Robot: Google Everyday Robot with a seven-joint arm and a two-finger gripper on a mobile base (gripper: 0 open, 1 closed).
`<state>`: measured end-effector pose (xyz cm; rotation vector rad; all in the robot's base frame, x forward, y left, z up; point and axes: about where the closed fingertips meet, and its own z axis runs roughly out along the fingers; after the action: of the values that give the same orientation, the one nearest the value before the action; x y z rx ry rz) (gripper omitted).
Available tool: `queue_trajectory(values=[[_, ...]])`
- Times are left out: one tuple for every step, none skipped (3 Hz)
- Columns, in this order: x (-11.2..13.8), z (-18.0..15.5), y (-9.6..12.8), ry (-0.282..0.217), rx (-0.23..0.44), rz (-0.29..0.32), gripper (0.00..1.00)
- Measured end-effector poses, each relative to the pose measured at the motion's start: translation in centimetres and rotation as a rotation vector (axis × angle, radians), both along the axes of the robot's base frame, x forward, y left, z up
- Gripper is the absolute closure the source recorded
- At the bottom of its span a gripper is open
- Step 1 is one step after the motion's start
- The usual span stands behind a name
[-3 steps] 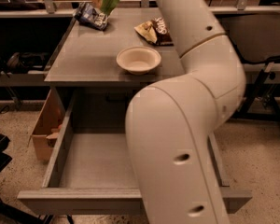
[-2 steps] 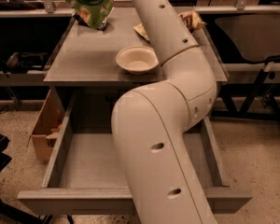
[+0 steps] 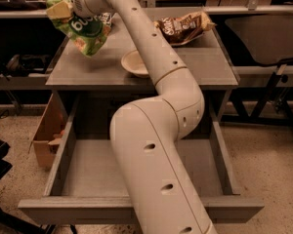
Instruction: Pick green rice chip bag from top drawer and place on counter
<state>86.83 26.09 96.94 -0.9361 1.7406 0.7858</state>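
The grey counter [image 3: 205, 65] is my landmark; the drawer [image 3: 88, 172] below it stands open, nothing in the floor I can see. My gripper [image 3: 67, 9] is clamped on the bag [image 3: 85, 30], which has swung from over the counter's back toward its left side and hangs just above it. I judge only lowering and release remain.
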Motion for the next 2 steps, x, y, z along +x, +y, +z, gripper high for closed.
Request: queue_trajectory(values=[[0.0, -5.0, 1.5, 0.123, 0.009, 0.018, 1.00], [-0.6, -9.5, 2.6, 0.232, 0.001, 0.040, 1.00]])
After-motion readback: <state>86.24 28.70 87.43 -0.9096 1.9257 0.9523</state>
